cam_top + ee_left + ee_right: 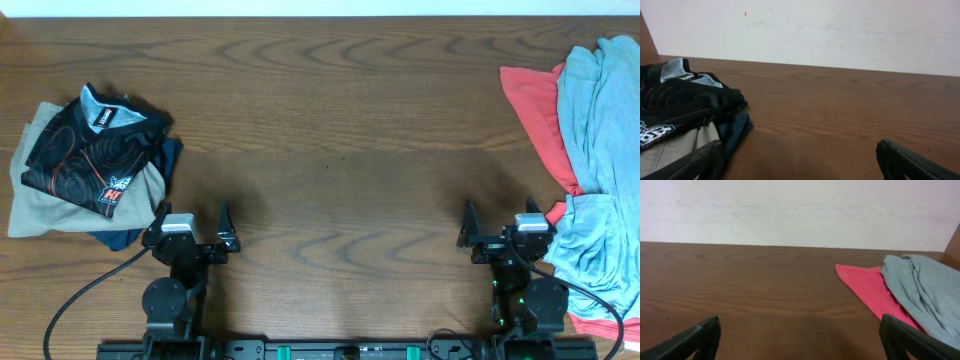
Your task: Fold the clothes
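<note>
Your right gripper [500, 232] and left gripper [190, 230] both stood spread and empty at the near side of the bench [340, 120]. The unfolded light blue shirt [600, 110] lay over the red shirt [535, 100] at the far right. A deep pinch there could, I think, lift both together.

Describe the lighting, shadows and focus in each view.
Overhead: even, soft light, no glare, only faint shadows on the table by the left gripper and right gripper. Left wrist: the left fingers are dark and blurred, the black jersey slightly soft. Right wrist: bright wall, blurred right fingers, red shirt clear.
</note>
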Motion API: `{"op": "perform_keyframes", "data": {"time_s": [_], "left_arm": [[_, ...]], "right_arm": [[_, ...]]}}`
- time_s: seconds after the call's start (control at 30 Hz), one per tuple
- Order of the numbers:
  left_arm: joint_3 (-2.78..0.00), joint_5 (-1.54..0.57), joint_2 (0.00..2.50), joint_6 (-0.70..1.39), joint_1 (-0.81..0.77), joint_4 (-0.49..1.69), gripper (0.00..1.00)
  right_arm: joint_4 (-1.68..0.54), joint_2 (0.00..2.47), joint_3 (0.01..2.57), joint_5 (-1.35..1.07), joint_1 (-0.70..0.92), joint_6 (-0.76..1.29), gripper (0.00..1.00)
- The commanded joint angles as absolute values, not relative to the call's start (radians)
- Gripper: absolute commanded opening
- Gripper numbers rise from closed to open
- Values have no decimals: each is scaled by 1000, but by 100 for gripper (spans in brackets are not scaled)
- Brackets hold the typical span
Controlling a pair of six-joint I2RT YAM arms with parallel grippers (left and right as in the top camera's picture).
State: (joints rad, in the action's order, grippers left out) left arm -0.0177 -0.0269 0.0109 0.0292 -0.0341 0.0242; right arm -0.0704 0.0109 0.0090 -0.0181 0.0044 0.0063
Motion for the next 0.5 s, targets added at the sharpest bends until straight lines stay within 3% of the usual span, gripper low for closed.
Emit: {"op": "perform_keyframes", "data": {"time_s": [0.0, 0.27, 0.47], "left_arm": [[-5, -15, 4, 39, -30, 55, 98], [-57, -14, 30, 46, -30, 56, 98], [-161, -15, 185, 46, -30, 68, 98]], "right_arm": [[-68, 5, 6, -17, 14, 110, 99], [-118, 11, 51, -112, 13, 160, 99], [-264, 60, 176, -93, 13, 160, 99]]}}
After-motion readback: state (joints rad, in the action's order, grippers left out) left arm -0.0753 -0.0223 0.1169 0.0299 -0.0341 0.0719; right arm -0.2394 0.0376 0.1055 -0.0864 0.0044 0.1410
